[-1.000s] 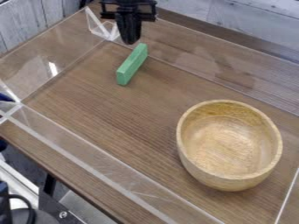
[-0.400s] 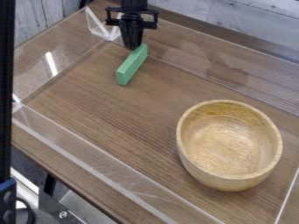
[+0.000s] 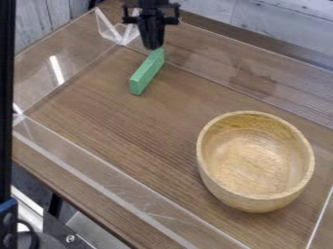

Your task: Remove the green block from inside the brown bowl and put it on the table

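Note:
The green block lies flat on the table, towards the far left, well apart from the brown bowl. The bowl stands at the near right and holds nothing. My gripper hangs just above the block's far end, pointing down, its dark fingers shut together with nothing between them. Whether the tips touch the block I cannot tell.
Low clear acrylic walls run along the table's edges, close behind and to the left of the gripper. A grey plank wall sits beyond them at the back.
The gripper has drifted slightly right and back along the far edge, staying shut. The green block and the bowl have not moved.

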{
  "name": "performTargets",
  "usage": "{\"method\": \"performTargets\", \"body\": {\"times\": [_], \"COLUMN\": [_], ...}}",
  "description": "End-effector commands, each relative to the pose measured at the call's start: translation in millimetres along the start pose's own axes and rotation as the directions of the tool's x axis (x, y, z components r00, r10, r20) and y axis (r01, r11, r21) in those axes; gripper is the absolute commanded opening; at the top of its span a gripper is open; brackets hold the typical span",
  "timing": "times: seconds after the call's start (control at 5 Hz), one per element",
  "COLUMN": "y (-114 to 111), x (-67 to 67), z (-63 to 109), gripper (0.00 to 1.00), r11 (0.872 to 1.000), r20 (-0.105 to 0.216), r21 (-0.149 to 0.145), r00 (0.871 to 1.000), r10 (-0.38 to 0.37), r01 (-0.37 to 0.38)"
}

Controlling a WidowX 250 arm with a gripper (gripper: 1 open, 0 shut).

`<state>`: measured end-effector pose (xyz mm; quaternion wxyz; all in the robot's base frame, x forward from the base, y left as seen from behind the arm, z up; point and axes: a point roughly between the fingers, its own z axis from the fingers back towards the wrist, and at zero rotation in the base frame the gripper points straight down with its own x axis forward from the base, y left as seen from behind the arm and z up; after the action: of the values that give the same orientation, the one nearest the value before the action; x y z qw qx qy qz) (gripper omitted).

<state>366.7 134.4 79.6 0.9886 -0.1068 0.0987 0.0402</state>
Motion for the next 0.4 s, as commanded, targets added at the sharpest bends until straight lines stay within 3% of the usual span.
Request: {"method": "performTargets", "body": {"times": [0.0,0.2], "y": [-6.3,-1.9], "x": [-8.9,-14.8], "z": [53.9,50.9], "gripper": [0.0,0.0], "r11": [0.999,0.998], "r20": [0.144,0.148], "r21": [-0.002,-0.025], "r00": [0.988,0.987], "r10": [-0.049,-0.058], "r01": [0.05,0.063]}}
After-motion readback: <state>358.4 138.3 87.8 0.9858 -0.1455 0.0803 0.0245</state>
